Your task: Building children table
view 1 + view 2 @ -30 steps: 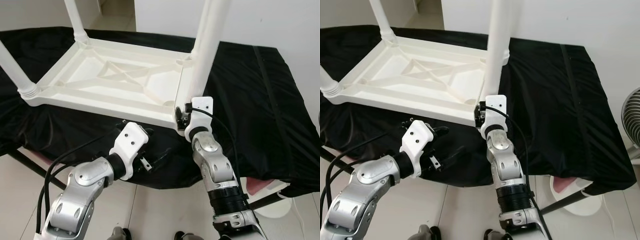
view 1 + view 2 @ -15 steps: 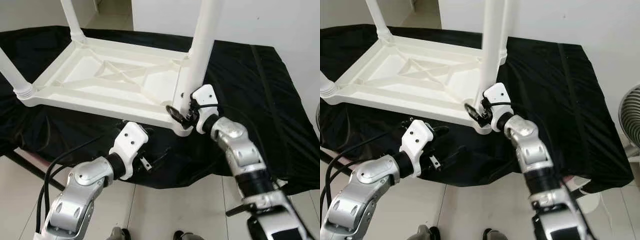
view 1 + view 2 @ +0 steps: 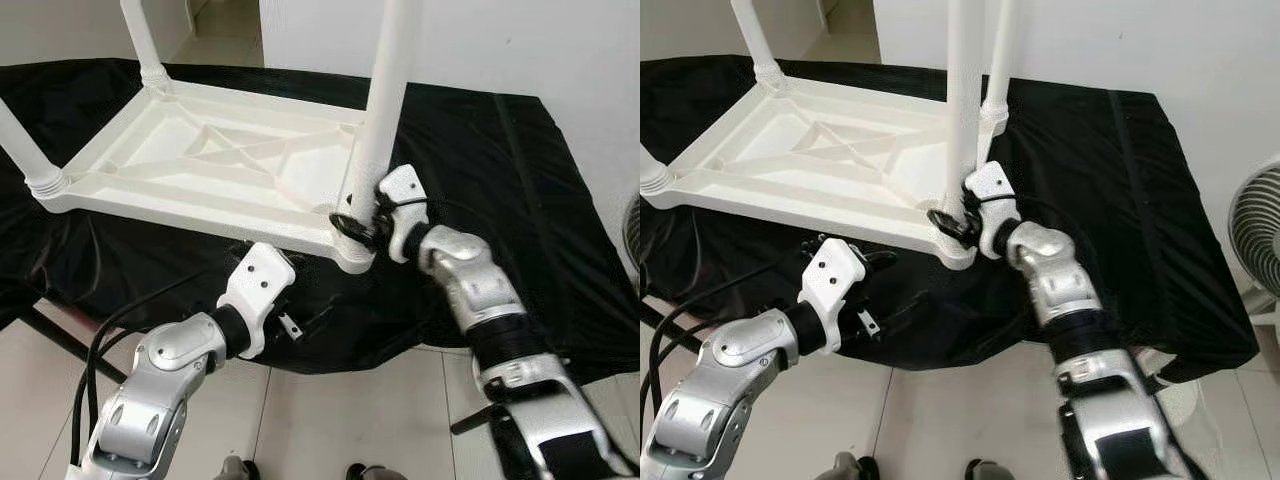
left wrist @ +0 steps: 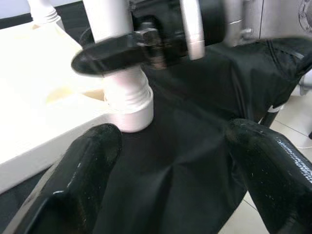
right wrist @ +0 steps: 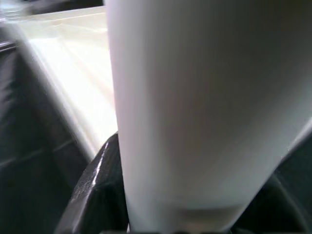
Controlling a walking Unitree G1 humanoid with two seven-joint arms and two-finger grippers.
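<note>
A white plastic children's table lies upside down on a black cloth, its legs pointing up. My right gripper reaches in from the right and is shut on the near right leg, just above its ribbed socket at the table's corner. That leg looms close in the right wrist view, with a black finger beside it. My left gripper hovers open in front of the table's near edge, at the cloth's drop. Both of its fingers stand wide apart, facing the socket.
Other legs stand at the far left corner, the left corner and the far right corner. The black cloth hangs over the support's front edge above a pale tiled floor. A fan stands at the right.
My right arm has swung from below the corner out to the right, and its gripper now wraps the leg's base. The left arm has stayed put.
</note>
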